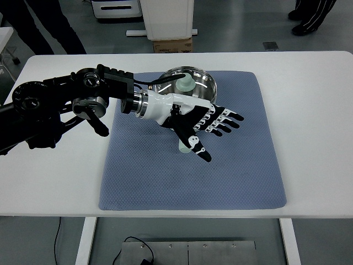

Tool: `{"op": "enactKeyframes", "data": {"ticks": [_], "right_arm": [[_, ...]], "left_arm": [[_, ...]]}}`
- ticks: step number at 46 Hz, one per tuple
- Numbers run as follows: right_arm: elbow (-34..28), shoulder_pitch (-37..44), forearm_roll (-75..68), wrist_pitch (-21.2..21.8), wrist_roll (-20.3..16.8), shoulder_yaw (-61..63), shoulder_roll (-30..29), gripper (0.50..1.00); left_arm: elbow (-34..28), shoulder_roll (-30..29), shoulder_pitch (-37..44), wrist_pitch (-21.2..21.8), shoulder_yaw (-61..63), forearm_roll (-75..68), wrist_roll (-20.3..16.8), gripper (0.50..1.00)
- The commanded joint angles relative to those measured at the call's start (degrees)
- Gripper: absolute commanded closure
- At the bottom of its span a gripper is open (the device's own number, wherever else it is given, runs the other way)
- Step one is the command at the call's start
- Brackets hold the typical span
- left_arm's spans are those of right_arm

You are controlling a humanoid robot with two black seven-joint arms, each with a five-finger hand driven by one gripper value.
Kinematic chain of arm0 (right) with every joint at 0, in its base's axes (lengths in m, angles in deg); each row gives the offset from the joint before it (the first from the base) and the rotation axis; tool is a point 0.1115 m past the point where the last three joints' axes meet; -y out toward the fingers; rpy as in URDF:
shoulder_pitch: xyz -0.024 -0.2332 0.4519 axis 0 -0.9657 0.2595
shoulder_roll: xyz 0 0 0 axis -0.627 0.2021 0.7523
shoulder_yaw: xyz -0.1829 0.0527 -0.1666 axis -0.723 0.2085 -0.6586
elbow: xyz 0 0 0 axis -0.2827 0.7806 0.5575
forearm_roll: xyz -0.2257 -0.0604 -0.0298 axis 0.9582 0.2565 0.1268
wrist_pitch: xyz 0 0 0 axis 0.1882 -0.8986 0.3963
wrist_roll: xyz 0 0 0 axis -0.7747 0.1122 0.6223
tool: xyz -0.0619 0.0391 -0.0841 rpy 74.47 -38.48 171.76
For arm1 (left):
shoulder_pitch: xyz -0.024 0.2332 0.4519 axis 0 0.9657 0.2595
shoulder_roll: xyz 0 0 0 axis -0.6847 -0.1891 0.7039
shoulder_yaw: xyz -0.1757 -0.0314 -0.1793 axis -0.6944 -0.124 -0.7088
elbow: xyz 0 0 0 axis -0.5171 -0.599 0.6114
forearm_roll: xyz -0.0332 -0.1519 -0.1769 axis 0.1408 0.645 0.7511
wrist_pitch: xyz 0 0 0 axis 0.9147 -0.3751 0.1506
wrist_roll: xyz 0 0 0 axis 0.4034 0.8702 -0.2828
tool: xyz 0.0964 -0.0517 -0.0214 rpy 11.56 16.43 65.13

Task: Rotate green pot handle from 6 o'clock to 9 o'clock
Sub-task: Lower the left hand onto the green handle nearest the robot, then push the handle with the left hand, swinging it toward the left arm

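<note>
The blue mat (193, 165) reaches closest to the camera, its front edge near the desk (309, 138) border at 6 o'clock. On it, the left hand (193, 118) is stretched out flat with its fingers (223, 122) spread apart and pointing toward 3 o'clock; they grasp nothing. The thumb points toward 5 o'clock. Under the thumb a small pale green piece (183, 146) shows; it seems to be the handle of the green pot (185, 83), but the hand covers the part between, so I cannot tell how it joins.

The pot sits at the 12 o'clock side of the mat, with a glass lid and a pale green knob (186, 84). The hand and wrist hide its front part, and the body under the lid is hard to see.

The black left arm (60, 102) comes in from 9 o'clock.

At the far edge, legs of persons (311, 14) are cut off by the frame, and a cardboard box (174, 45) is partly hidden behind the desk.
</note>
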Motion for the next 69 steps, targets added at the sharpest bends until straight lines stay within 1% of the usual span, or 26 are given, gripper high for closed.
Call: {"op": "enactKeyframes", "data": {"ticks": [1, 20, 23, 39, 47, 51, 57, 69], "right_arm": [[0.0, 0.0, 0.0, 0.0, 0.0, 0.0, 0.0, 0.500], [0.0, 0.0, 0.0, 0.0, 0.0, 0.0, 0.0, 0.500], [0.0, 0.0, 0.0, 0.0, 0.0, 0.0, 0.0, 0.500], [0.0, -0.1, 0.0, 0.0, 0.0, 0.0, 0.0, 0.500], [0.0, 0.0, 0.0, 0.0, 0.0, 0.0, 0.0, 0.500], [0.0, 0.0, 0.0, 0.0, 0.0, 0.0, 0.0, 0.500], [0.0, 0.0, 0.0, 0.0, 0.0, 0.0, 0.0, 0.500], [0.0, 0.0, 0.0, 0.0, 0.0, 0.0, 0.0, 0.500]], "left_arm": [[-0.2, 0.0, -0.1, 0.0, 0.9, -1.2, 0.0, 0.500], [-0.2, -0.9, -4.1, 0.0, 6.2, -2.9, 0.3, 0.500], [-0.3, -0.9, -4.2, 0.0, 6.3, -3.9, 0.8, 0.500], [-0.3, -1.4, -4.4, 0.0, 9.2, -4.6, 0.8, 0.500], [-0.3, -2.8, -5.2, 0.0, 9.4, -4.6, 3.2, 0.500], [-0.3, -3.1, -6.0, 0.0, 9.5, -4.6, 3.8, 0.500], [-0.3, -4.5, -6.3, 0.0, 9.6, -5.9, 3.9, 0.500], [-0.2, -5.2, -6.3, 0.0, 10.0, -6.8, 4.0, 0.500]]}}
